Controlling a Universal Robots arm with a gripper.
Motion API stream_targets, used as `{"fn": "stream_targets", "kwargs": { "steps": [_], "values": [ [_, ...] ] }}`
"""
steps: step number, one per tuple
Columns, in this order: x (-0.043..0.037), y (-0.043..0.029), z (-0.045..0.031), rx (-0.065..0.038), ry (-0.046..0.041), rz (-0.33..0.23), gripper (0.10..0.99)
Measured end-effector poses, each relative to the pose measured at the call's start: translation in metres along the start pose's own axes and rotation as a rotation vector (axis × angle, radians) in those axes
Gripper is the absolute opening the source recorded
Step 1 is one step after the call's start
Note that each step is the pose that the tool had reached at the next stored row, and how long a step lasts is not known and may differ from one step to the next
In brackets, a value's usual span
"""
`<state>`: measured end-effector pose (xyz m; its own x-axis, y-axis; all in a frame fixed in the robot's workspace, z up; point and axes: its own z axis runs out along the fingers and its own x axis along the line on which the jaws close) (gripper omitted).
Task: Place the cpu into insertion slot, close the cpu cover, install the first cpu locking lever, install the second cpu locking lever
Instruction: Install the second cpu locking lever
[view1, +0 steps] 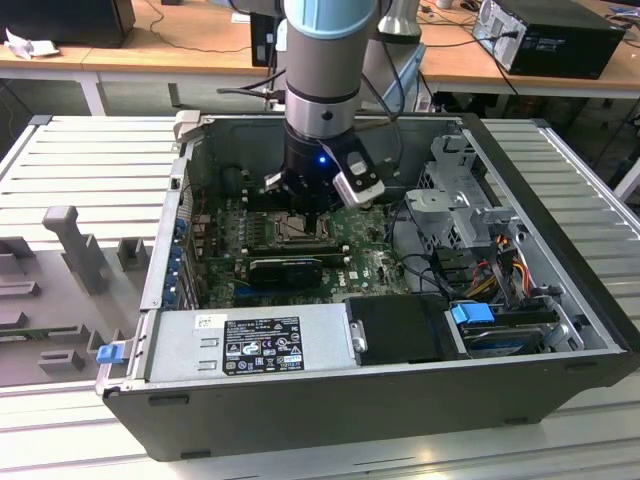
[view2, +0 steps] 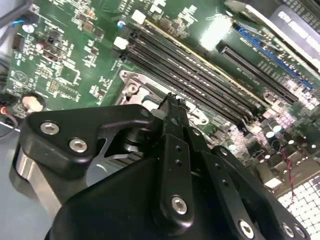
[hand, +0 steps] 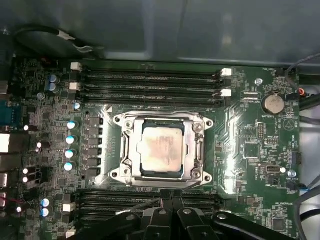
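Observation:
The cpu (hand: 161, 150), a dull silver square, lies in the socket in the middle of the green motherboard (hand: 250, 145). The cpu cover (hand: 131, 150), a silvery frame, lies flat around it. My gripper (hand: 168, 196) is at the socket's edge nearest the wrist camera, its black fingers (hand: 161, 205) pressed together with nothing seen between them. A thin metal lever wire (hand: 192, 186) slants past the fingertips. In the second wrist view the gripper (view2: 172, 100) points down at a socket corner (view2: 132, 88). In the exterior view the arm (view1: 320, 110) reaches into the open computer case, over the socket (view1: 298, 230).
Black memory slots (hand: 150, 75) run along both sides of the socket, with a coin battery (hand: 273, 103) and blue capacitors (hand: 70, 140) nearby. The case holds a power supply (view1: 250, 345), a drive cage (view1: 460, 200) and cables (view1: 500, 260). The case walls (view1: 170, 220) close in the board.

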<state>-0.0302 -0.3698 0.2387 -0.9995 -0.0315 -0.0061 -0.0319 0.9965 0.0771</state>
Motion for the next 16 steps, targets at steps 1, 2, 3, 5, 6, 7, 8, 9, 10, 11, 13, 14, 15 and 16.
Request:
{"fn": "stream_targets", "kwargs": {
  "steps": [1,2,3,5,6,7,8,9,10,11,13,14,15,16],
  "values": [
    [0.0038,-0.0020,-0.0001,-0.002,-0.0001,0.000,0.106],
    [0.0063,-0.0029,0.0000,-0.003,-0.0001,0.000,0.106],
    [0.0088,-0.0038,0.0001,-0.003,-0.0001,0.000,0.106],
    [0.0128,-0.0049,0.0003,-0.004,-0.0001,0.000,0.106],
    [0.0148,-0.0052,0.0012,-0.006,-0.0002,0.000,0.106],
    [0.0151,-0.0054,0.0020,-0.007,-0.0001,0.000,0.106],
    [0.0152,-0.0056,0.0031,-0.009,-0.0001,0.000,0.106],
    [0.0153,-0.0057,0.0044,-0.011,-0.0002,0.000,0.106],
    [0.0154,-0.0060,0.0071,-0.015,0.0000,0.000,0.106],
    [0.0155,-0.0061,0.0081,-0.017,0.0000,0.000,0.106],
    [0.0160,-0.0064,0.0106,-0.020,-0.0001,0.000,0.106],
    [0.0167,-0.0066,0.0115,-0.022,-0.0002,0.000,0.106],
    [0.0181,-0.0070,0.0119,-0.027,-0.0001,0.000,0.106],
    [0.0196,-0.0075,0.0121,-0.036,-0.0006,0.000,0.106]
  ]
}}
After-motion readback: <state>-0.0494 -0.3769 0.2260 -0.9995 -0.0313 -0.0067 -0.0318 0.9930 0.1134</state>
